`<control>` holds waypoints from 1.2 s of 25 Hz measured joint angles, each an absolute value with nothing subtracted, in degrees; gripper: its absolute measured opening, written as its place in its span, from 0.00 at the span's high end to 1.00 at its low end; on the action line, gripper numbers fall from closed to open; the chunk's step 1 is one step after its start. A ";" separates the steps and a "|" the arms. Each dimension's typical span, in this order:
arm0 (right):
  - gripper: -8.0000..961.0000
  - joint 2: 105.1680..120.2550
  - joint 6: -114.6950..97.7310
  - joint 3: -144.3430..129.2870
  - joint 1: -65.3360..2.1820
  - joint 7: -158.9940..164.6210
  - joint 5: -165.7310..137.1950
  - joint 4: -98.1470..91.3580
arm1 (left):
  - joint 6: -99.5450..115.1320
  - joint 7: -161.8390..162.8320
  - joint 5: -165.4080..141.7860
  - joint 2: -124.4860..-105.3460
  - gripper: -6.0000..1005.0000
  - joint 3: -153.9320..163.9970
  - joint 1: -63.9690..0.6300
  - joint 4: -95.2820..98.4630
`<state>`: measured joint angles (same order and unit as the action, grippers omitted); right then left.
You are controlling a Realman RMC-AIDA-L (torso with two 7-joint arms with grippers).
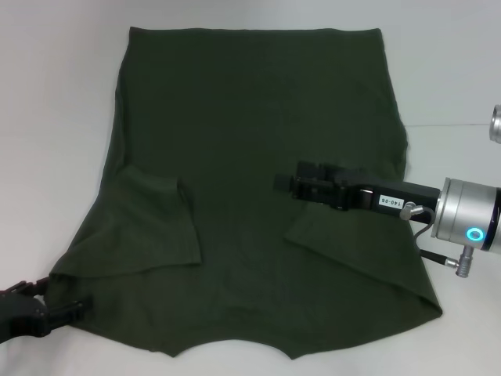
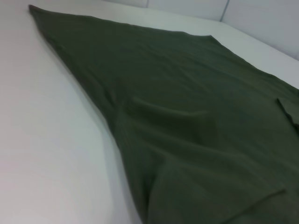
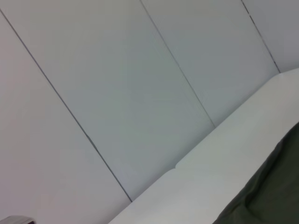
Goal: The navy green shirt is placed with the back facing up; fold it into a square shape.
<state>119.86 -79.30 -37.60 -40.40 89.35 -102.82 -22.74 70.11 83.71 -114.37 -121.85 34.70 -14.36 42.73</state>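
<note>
The navy green shirt lies spread flat on the white table, hem at the far side and neckline at the near edge. Both short sleeves are folded inward over the body, one at the left and one at the right. My left gripper sits open at the shirt's near left corner, touching the cloth edge. My right gripper hovers over the shirt's right half, pointing left, just above the folded right sleeve. The shirt fills the left wrist view, and only an edge of the shirt shows in the right wrist view.
A silver metal part pokes in at the right edge. Bare white table surrounds the shirt on the left, far and right sides. Grey wall panels rise behind the table.
</note>
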 joint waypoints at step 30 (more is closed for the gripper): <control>0.04 119.87 -79.54 -37.26 -40.26 88.54 -102.65 -22.21 | 70.74 84.20 -115.80 -121.58 0.08 34.02 -12.94 45.44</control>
